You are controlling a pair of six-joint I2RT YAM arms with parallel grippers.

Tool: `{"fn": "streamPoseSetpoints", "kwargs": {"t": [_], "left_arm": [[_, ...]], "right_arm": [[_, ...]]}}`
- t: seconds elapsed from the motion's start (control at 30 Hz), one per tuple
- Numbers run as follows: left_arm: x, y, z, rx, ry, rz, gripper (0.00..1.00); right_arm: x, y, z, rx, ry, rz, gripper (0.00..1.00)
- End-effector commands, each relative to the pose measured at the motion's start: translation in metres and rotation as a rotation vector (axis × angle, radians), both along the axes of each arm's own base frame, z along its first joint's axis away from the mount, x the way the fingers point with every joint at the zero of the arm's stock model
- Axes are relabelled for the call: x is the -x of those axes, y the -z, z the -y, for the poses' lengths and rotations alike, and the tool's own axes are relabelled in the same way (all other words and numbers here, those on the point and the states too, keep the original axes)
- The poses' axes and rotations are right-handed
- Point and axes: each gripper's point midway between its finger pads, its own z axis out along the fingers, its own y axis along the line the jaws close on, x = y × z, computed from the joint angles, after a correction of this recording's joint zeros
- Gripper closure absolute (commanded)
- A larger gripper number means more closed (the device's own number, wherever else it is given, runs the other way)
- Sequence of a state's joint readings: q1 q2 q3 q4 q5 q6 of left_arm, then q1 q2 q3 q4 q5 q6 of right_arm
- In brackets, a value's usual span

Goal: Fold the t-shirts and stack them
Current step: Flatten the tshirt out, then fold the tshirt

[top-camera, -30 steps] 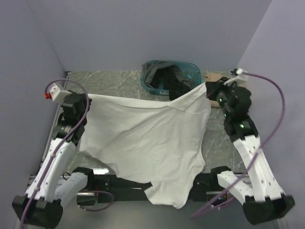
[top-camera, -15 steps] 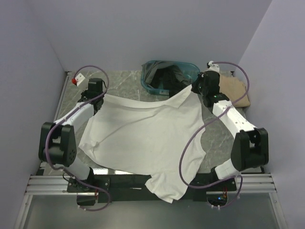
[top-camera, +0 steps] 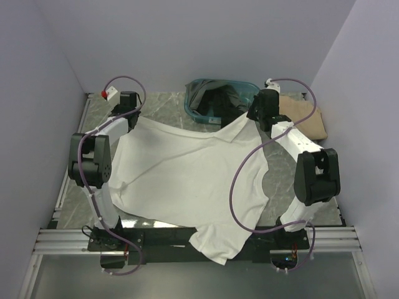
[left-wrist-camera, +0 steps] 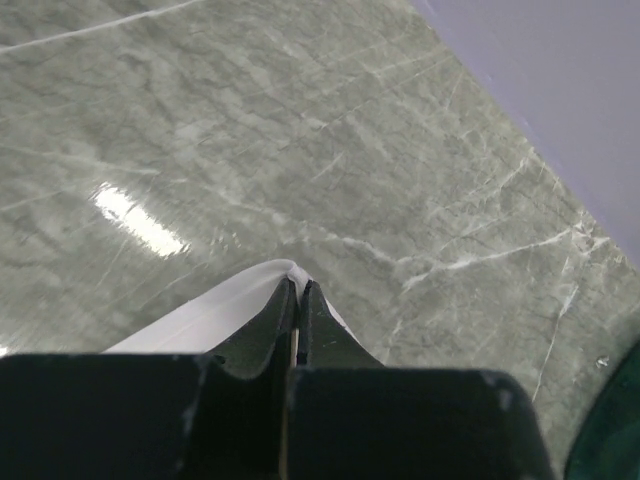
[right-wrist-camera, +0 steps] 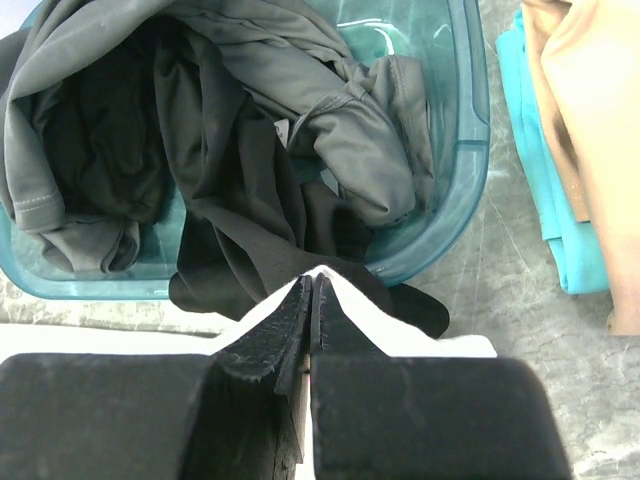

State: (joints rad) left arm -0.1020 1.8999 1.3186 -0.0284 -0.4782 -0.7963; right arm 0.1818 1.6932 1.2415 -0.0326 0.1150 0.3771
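Note:
A large white t-shirt (top-camera: 193, 180) lies spread over the marble table, its lower end hanging over the near edge. My left gripper (top-camera: 133, 117) is shut on its far left corner; in the left wrist view the white cloth (left-wrist-camera: 215, 310) is pinched between the closed tips of that gripper (left-wrist-camera: 298, 290). My right gripper (top-camera: 252, 116) is shut on the far right corner, the white cloth (right-wrist-camera: 440, 340) showing round the tips of that gripper (right-wrist-camera: 312, 285). A tan t-shirt (top-camera: 305, 118) lies folded at the far right. Dark grey and black t-shirts (right-wrist-camera: 250, 140) fill the basket.
The teal plastic basket (top-camera: 201, 113) stands at the far middle, just beyond the white shirt's upper edge. A black shirt's end (right-wrist-camera: 415, 305) hangs over its rim onto the table. A turquoise cloth (right-wrist-camera: 545, 220) lies under the tan shirt. Purple walls close in the table.
Both arms have moved lower, carrying the white shirt's top corners down toward the table. The shirt now lies flatter on the table.

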Motion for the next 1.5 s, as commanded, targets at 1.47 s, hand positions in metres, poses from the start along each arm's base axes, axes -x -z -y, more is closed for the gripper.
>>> {"fn": "streamPoseSetpoints", "kwargs": {"t": [1.47], "left_arm": [[0.054, -0.058, -0.016, -0.004, -0.002, 0.040, 0.99]], "right_arm": [[0.154, -0.020, -0.023, -0.133, -0.013, -0.183, 1.00]]}}
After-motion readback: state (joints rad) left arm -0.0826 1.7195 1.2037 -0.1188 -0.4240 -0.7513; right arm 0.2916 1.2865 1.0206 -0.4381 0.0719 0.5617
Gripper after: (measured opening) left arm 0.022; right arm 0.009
